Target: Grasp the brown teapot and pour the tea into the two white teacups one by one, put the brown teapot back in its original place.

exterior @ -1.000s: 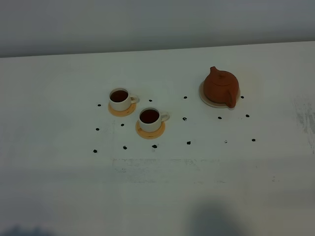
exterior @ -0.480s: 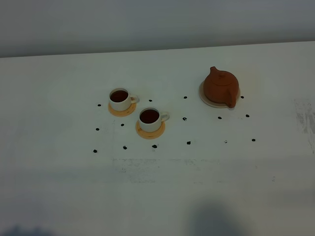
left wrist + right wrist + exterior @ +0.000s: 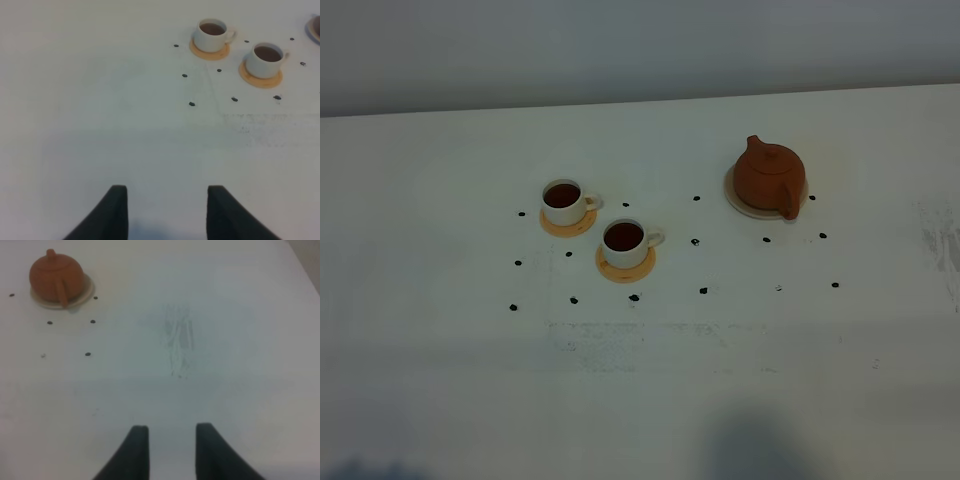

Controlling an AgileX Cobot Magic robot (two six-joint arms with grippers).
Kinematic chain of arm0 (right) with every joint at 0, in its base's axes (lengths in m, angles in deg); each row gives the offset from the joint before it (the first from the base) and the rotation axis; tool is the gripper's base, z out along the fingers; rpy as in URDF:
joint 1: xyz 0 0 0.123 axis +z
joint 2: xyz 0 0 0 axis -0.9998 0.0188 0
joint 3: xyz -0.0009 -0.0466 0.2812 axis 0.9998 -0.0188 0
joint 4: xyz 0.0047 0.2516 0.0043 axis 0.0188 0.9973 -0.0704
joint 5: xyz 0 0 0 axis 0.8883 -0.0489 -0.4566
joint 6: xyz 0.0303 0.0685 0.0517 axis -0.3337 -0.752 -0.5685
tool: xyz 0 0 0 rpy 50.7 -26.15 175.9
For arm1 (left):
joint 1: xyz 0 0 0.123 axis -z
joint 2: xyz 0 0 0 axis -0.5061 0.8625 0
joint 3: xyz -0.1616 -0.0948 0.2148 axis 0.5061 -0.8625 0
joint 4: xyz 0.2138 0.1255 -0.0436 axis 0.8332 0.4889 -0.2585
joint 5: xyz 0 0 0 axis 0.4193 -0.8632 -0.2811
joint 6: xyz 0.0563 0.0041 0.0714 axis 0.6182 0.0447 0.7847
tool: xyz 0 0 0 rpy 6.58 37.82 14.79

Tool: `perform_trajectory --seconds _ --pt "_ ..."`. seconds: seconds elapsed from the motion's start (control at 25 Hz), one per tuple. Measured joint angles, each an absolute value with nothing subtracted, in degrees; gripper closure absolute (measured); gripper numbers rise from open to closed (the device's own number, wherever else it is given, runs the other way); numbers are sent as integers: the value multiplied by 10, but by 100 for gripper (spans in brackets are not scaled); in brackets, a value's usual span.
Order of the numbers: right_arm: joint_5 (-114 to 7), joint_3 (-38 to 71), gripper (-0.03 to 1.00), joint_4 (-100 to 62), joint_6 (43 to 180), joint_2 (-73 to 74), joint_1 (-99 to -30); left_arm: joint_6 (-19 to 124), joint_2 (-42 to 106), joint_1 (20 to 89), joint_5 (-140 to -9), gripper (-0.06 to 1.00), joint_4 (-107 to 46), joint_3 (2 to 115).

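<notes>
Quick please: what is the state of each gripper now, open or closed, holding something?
Left gripper: open, holding nothing, over the bare white table.
Right gripper: open, holding nothing, apart from the squat reddish-brown clay teapot.

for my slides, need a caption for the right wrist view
Open right hand over bare white table, brown teapot resting on its saucer.

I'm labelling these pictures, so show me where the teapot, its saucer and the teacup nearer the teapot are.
teapot (image 3: 769, 178), exterior high view, on its round body.
saucer (image 3: 732, 196), exterior high view, on the bare rim left of the teapot.
teacup nearer the teapot (image 3: 624, 245), exterior high view, on its white wall.
</notes>
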State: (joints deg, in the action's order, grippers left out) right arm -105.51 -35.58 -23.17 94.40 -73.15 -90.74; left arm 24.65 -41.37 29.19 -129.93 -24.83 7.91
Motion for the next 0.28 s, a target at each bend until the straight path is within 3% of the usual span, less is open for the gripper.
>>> perform_trajectory --seconds 0.28 --pt "-1055 -356 75 -232 945 -732 -907 247 -414 292 -1299 52 -248 79"
